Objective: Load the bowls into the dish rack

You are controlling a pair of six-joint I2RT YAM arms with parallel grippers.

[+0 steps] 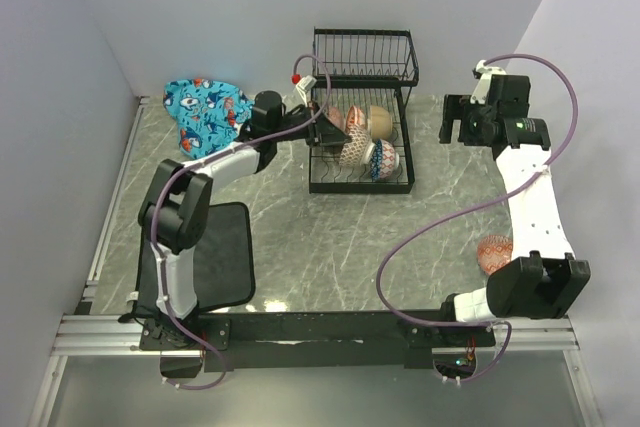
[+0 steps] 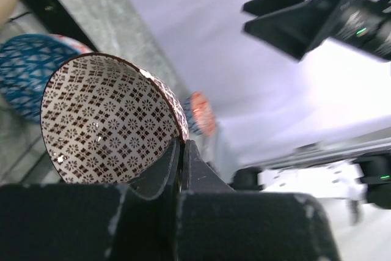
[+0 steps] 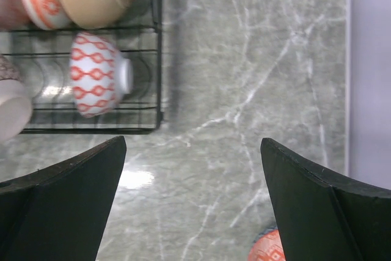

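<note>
Bowls (image 1: 375, 152) stand on edge in the lower tier of the dish rack (image 1: 362, 188), at the far side of the table (image 1: 330, 237). The left gripper (image 2: 181, 151) is clenched on the rim of the brown dotted bowl (image 2: 110, 120) and holds it near the middle of that tier, near a blue patterned bowl (image 2: 24, 71). The right gripper (image 3: 192, 145) hangs over the table right of the rack, its fingers spread wide and holding nothing. One salmon-orange bowl (image 1: 495, 250) lies on the table beside the right arm.
</note>
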